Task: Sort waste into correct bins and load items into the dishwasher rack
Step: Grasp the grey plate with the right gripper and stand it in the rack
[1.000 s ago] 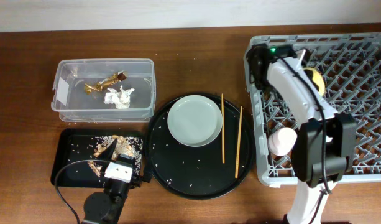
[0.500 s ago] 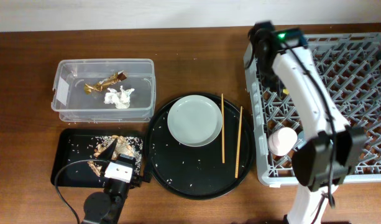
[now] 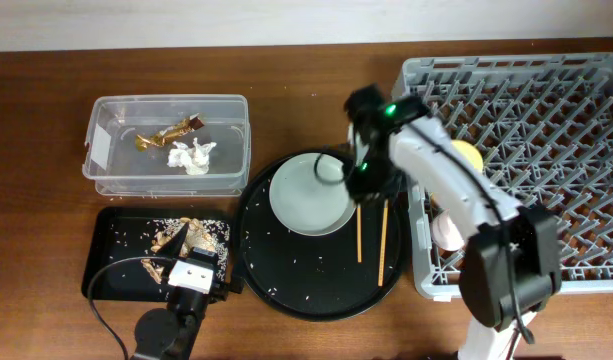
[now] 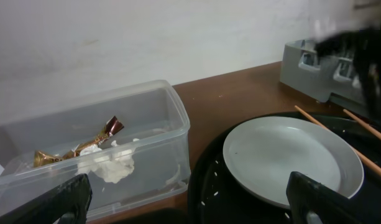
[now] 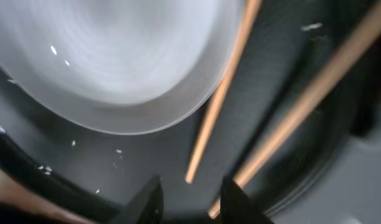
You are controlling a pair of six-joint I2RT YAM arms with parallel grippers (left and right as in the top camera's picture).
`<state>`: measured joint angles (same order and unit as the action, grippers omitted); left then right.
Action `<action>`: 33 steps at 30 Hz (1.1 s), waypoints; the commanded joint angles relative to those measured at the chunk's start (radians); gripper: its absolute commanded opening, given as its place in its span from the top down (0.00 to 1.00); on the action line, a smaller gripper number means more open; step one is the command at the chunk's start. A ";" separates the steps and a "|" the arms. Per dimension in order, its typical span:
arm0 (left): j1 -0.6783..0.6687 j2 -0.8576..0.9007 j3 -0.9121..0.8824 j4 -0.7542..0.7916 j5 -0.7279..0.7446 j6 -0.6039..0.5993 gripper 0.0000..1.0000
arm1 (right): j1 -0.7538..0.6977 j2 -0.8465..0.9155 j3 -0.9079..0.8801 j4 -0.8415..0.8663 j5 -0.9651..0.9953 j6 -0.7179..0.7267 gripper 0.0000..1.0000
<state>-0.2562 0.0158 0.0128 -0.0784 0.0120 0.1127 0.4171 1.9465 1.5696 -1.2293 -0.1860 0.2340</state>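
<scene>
My right gripper (image 3: 360,178) is open and empty, low over the near-right edge of the grey plate (image 3: 311,195) and the far ends of the two chopsticks (image 3: 359,235). In the right wrist view one chopstick (image 5: 218,99) ends just ahead of my open fingers (image 5: 189,200), beside the plate (image 5: 109,56). The yellow bowl (image 3: 466,155) and pink cup (image 3: 448,230) sit in the dishwasher rack (image 3: 576,90). The light blue cup does not show. The wrapper (image 3: 171,130) and tissue (image 3: 192,155) lie in the clear tub (image 3: 106,110). Food scraps (image 3: 186,235) lie in the black rectangular tray (image 3: 111,265). My left gripper (image 4: 190,205) is wide open and empty.
The plate and chopsticks rest on a large round black tray (image 3: 286,290) strewn with rice grains. My left arm (image 3: 191,275) sits at the near edge of the rectangular tray. The rack's left wall (image 3: 414,215) stands right beside the chopsticks.
My right arm has swung from the rack's far-left corner out to the left, down over the round tray by the chopsticks. The yellow bowl is uncovered. The left arm has not moved.
</scene>
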 commanded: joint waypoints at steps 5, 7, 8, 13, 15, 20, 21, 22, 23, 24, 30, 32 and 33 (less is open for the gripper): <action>-0.003 -0.006 -0.004 -0.003 0.008 0.013 0.01 | 0.002 -0.008 -0.169 0.101 -0.060 0.063 0.63; -0.003 -0.006 -0.004 -0.003 0.008 0.013 0.00 | 0.002 -0.008 -0.186 0.130 -0.038 0.063 0.64; -0.003 -0.006 -0.004 -0.003 0.008 0.013 0.00 | 0.001 -0.008 -0.186 0.135 -0.019 0.063 0.64; -0.003 -0.006 -0.004 -0.003 0.008 0.013 0.00 | 0.015 -0.008 -0.186 0.203 -0.082 0.096 0.67; -0.003 -0.006 -0.004 -0.003 0.008 0.013 0.00 | 0.036 -0.007 -0.195 0.226 -0.072 0.270 0.67; -0.003 -0.006 -0.003 -0.003 0.008 0.013 0.01 | 0.094 -0.007 -0.293 0.374 -0.071 0.488 0.67; -0.003 -0.006 -0.004 -0.003 0.008 0.013 0.01 | 0.100 -0.007 -0.324 0.403 -0.064 0.552 0.67; -0.003 -0.006 -0.004 -0.003 0.008 0.013 0.01 | 0.100 -0.007 -0.342 0.432 -0.065 0.573 0.70; -0.003 -0.006 -0.004 -0.003 0.008 0.013 0.00 | 0.100 -0.007 -0.344 0.443 -0.064 0.575 0.76; -0.003 -0.006 -0.004 -0.003 0.008 0.013 0.01 | 0.098 -0.007 -0.344 0.449 -0.061 0.576 0.87; -0.003 -0.006 -0.003 -0.003 0.008 0.013 0.00 | 0.098 -0.055 -0.341 0.453 0.002 0.551 0.96; -0.003 -0.006 -0.004 -0.003 0.008 0.013 0.00 | 0.092 -0.141 -0.333 0.447 0.069 0.502 0.96; -0.003 -0.006 -0.004 -0.003 0.008 0.013 0.00 | 0.085 -0.185 -0.323 0.444 0.101 0.470 0.96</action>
<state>-0.2562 0.0158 0.0128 -0.0784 0.0120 0.1127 0.5087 1.8755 1.2369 -0.7834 -0.1825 0.7589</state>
